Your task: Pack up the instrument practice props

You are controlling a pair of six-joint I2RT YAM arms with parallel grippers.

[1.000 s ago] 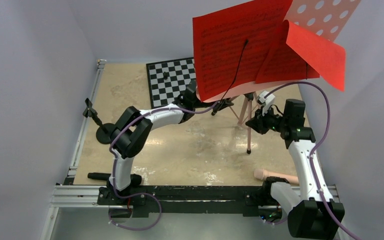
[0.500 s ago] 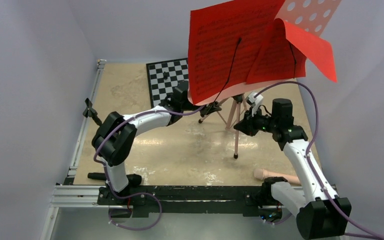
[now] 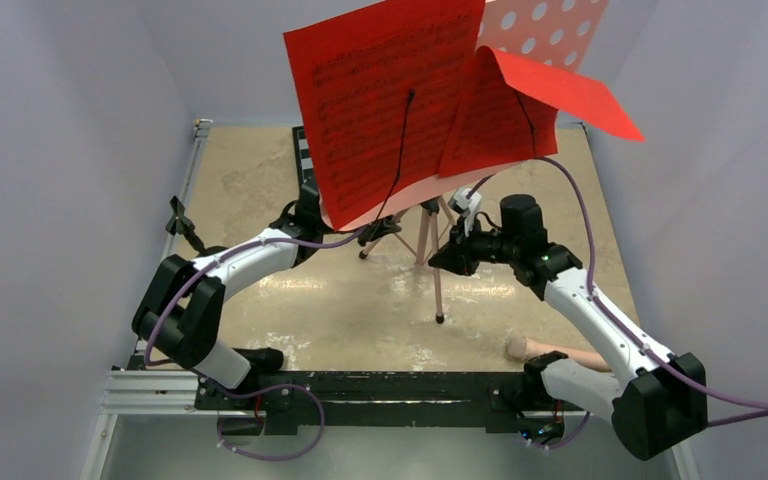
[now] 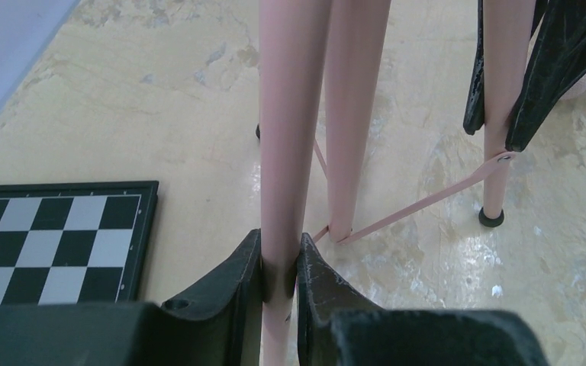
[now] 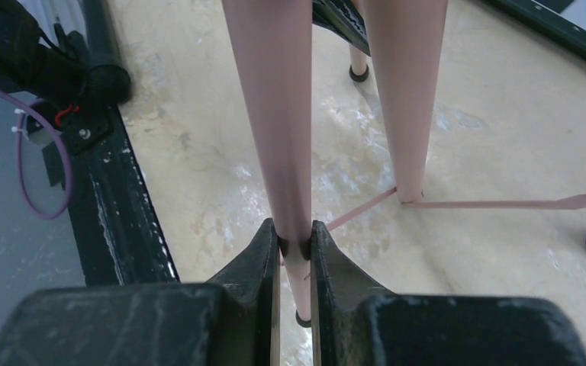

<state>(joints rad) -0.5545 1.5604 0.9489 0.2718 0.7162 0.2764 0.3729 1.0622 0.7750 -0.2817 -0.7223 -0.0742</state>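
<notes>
While left gripper [image 4: 281, 255] and right gripper [image 5: 295, 240] each clamp one leg, pink perforated-desk tripod music stand [image 3: 545, 25]: centre, unfolded. Red printed sheets [image 3: 390, 100]: on desk. Peach tube [image 3: 560, 352]: five o'clock. Black round-base peg stand [image 3: 177, 213]: nine o'clock. Judged: nothing packed yet.

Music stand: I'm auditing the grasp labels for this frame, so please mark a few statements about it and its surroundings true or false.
1. The left gripper has its fingers shut on a leg of the pink music stand. True.
2. The right gripper is open and clear of the stand. False: its fingers are shut on another pink leg.
3. Red printed sheets sit on the stand's desk. True.
4. The peach tube is on the stand's desk. False: it lies on the table near the right arm's base.
</notes>
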